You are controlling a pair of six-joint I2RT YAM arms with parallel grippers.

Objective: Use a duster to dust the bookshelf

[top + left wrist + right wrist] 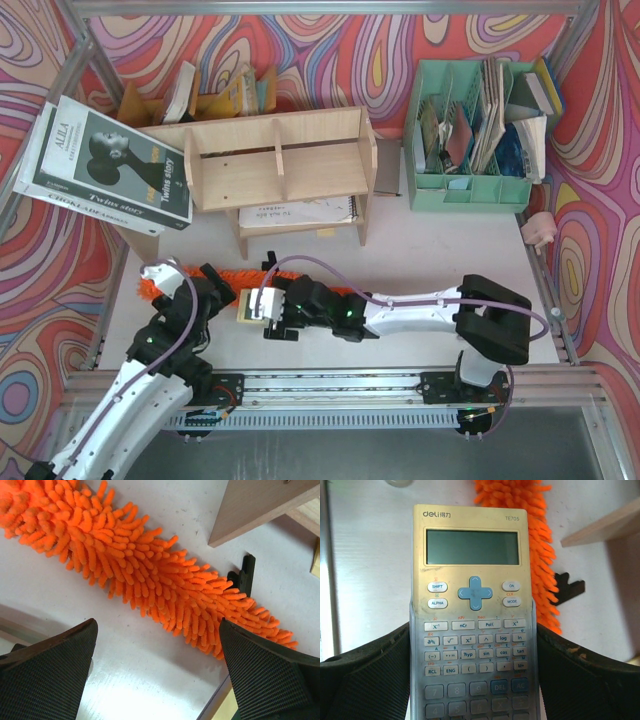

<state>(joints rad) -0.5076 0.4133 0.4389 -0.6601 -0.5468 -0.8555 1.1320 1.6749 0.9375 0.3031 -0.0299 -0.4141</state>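
White table [430, 250] bears the duster [130, 565] just ahead of our left gripper [157, 625], jaws wide, we judge to straddle it. Our right gripper [473, 630] clamps a calculator [470, 555], probably clearing it away; the bookshelf [280, 150] stands beyond.

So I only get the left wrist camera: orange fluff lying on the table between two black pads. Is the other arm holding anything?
Observer: Yes. The right gripper is shut on a calculator, its keys facing that wrist's camera.
Operator: What's the wood corner at my top right?
Observer: Part of the bookshelf, a pale two-tier unit standing just behind the duster.
Operator: Anything on it?
Observer: A spiral notebook lies flat in its lower compartment.
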